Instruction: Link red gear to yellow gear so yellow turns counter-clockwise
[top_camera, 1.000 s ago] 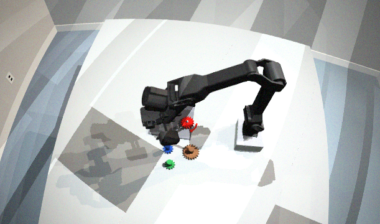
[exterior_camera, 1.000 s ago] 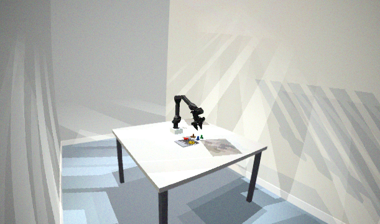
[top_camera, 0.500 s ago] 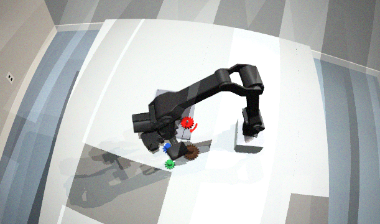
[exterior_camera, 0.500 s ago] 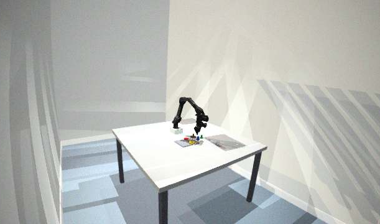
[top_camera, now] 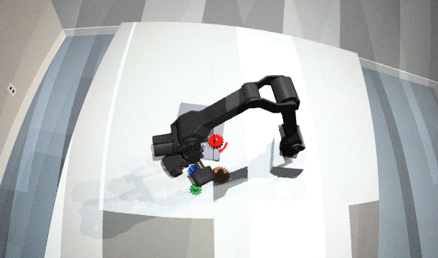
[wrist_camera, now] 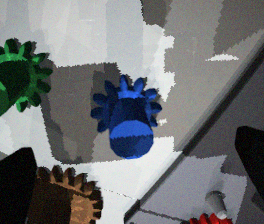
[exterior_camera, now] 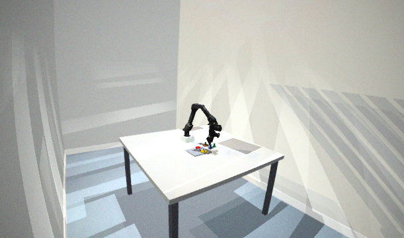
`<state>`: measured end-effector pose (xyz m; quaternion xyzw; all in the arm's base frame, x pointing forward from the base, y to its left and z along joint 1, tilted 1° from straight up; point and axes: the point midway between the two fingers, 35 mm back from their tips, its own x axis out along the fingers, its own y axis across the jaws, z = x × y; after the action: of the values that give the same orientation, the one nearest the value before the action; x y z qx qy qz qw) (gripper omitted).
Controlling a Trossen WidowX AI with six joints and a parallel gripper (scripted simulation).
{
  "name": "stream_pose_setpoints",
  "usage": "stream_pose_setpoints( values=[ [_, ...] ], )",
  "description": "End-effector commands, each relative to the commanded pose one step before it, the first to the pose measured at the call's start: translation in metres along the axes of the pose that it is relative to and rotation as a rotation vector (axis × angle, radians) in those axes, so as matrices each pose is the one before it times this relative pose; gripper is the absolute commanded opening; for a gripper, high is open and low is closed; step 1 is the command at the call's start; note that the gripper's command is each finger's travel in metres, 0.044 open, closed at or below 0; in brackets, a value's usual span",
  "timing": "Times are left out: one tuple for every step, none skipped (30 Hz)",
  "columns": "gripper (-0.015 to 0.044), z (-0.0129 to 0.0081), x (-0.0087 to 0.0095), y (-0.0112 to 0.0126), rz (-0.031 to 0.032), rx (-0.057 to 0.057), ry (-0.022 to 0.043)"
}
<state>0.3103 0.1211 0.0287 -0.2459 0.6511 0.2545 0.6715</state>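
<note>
The blue gear [top_camera: 192,170] [exterior_camera: 210,146] [wrist_camera: 128,107] stands upright on the table, knob up. My gripper [wrist_camera: 137,147] is open and empty above it, one finger to either side of its knob in the wrist view. The green gear [top_camera: 195,189] [wrist_camera: 15,75] and the brown gear [top_camera: 221,175] [wrist_camera: 70,197] stand close by. The red gear [top_camera: 216,142] [exterior_camera: 198,147] is on the grey board [top_camera: 212,155] [wrist_camera: 223,125]; a bare peg [wrist_camera: 215,200] shows beside it. The yellow gear [exterior_camera: 203,151] is on the board, hidden by the arm in the top view.
The arm [top_camera: 226,107] reaches over the board and covers much of it in the top view. The board's edge runs diagonally between the blue gear and my right finger in the wrist view. The brown gear is near my left finger. The white arm base [exterior_camera: 188,139] is on the table.
</note>
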Motion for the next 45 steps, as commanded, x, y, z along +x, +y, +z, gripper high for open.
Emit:
stream_pose_setpoints(
  values=[
    [0.0440, -0.00128, 0.00877, 0.00123, 0.00582, -0.0035, 0.00434],
    [0.0440, -0.00002, 0.00161, 0.00002, 0.00001, 0.0000, 0.00001],
    [0.0440, -0.00003, 0.00161, 0.00002, 0.00001, 0.0000, 0.00001],
    [0.0440, -0.00004, 0.00161, 0.00002, 0.00001, 0.0000, 0.00001],
    [0.0440, -0.00004, 0.00160, 0.00003, 0.00001, 0.0000, 0.00001],
    [0.0440, -0.00005, 0.00160, 0.00003, 0.00001, 0.0000, 0.00001],
    [0.0440, -0.00006, 0.00159, 0.00003, 0.00001, 0.0000, 0.00001],
    [0.0440, -0.00005, 0.00128, 0.00003, 0.00001, 0.0000, 0.00001],
    [0.0440, -0.00004, 0.00077, 0.00002, 0.00000, 0.0000, 0.00001],
    [0.0440, -0.00001, 0.00025, 0.00001, 0.00000, 0.0000, 0.00000],
    [0.0440, 0.00000, 0.00000, 0.00000, 0.00000, 0.0000, 0.00000],
    [0.0440, 0.00000, 0.00000, 0.00000, 0.00000, 0.0000, 0.00000],
    [0.0440, 0.00000, 0.00000, 0.00000, 0.00000, 0.0000, 0.00000],
    [0.0440, 0.00000, 0.00000, 0.00000, 0.00000, 0.0000, 0.00000],
    [0.0414, 0.00000, 0.00000, 0.00000, 0.00000, 0.0000, 0.00000],
    [0.0387, 0.00000, 0.00000, 0.00000, 0.00000, 0.0000, 0.00000],
    [0.0361, 0.00000, 0.00000, 0.00000, 0.00000, 0.0000, 0.00000],
    [0.0335, 0.00000, 0.00000, 0.00000, 0.00000, 0.0000, 0.00000],
    [0.0309, 0.00000, 0.00000, 0.00000, 0.00000, 0.0000, 0.00000],
    [0.0282, 0.00000, 0.00000, 0.00000, 0.00000, 0.0000, 0.00000],
    [0.0256, 0.00000, 0.00000, 0.00000, 0.00000, 0.0000, 0.00000],
    [0.0230, 0.00000, 0.00000, 0.00000, 0.00000, 0.0000, 0.00000],
    [0.0204, 0.00000, 0.00000, 0.00000, 0.00000, 0.0000, 0.00000],
    [0.0177, 0.00000, 0.00000, 0.00000, 0.00000, 0.0000, 0.00000],
    [0.0151, 0.00000, 0.00000, 0.00000, 0.00000, 0.0000, 0.00000],
    [0.0125, 0.00000, 0.00000, 0.00000, 0.00000, 0.0000, 0.00000],
    [0.0099, 0.00000, 0.00000, 0.00000, 0.00000, 0.0000, 0.00000],
    [0.0073, 0.00000, 0.00000, 0.00000, 0.00000, 0.0000, 0.00000],
    [0.0066, 0.00000, 0.00000, 0.00000, 0.00000, 0.0000, 0.00000],
    [0.0059, 0.00000, 0.00000, 0.00000, 0.00000, 0.0000, 0.00000],
    [0.0053, 0.00000, 0.00000, 0.00000, 0.00000, 0.0000, 0.00000],
    [0.0046, 0.00000, 0.00000, 0.00000, 0.00000, 0.0000, 0.00000],
    [0.0039, 0.00000, 0.00000, 0.00000, 0.00000, 0.0000, 0.00000],
    [0.0032, 0.00000, 0.00000, 0.00000, 0.00000, 0.0000, 0.00000],
    [0.0026, 0.00000, 0.00000, 0.00000, 0.00000, 0.0000, 0.00000],
    [0.0019, 0.00000, 0.00000, 0.00000, 0.00000, 0.0000, 0.00000],
    [0.0000, 0.00000, 0.00000, 0.00000, 0.00000, 0.0000, 0.00000],
    [0.0000, 0.00010, -0.00043, -0.00002, 0.00000, 0.0000, -0.00001],
    [0.0000, 0.00031, -0.00130, -0.00007, -0.00001, 0.0000, -0.00003],
    [0.0000, 0.00050, -0.00217, -0.00011, -0.00002, 0.0000, -0.00005],
    [0.0000, 0.00058, -0.00262, -0.00013, -0.00002, 0.0000, -0.00006],
    [0.0000, 0.00055, -0.00263, -0.00012, -0.00002, 0.0000, -0.00006],
    [0.0000, 0.00053, -0.00265, -0.00011, -0.00002, 0.0000, -0.00006],
    [0.0000, 0.00050, -0.00266, -0.00010, -0.00002, 0.0000, -0.00005],
    [0.0000, 0.00048, -0.00267, -0.00009, -0.00001, 0.0000, -0.00005]
  ],
)
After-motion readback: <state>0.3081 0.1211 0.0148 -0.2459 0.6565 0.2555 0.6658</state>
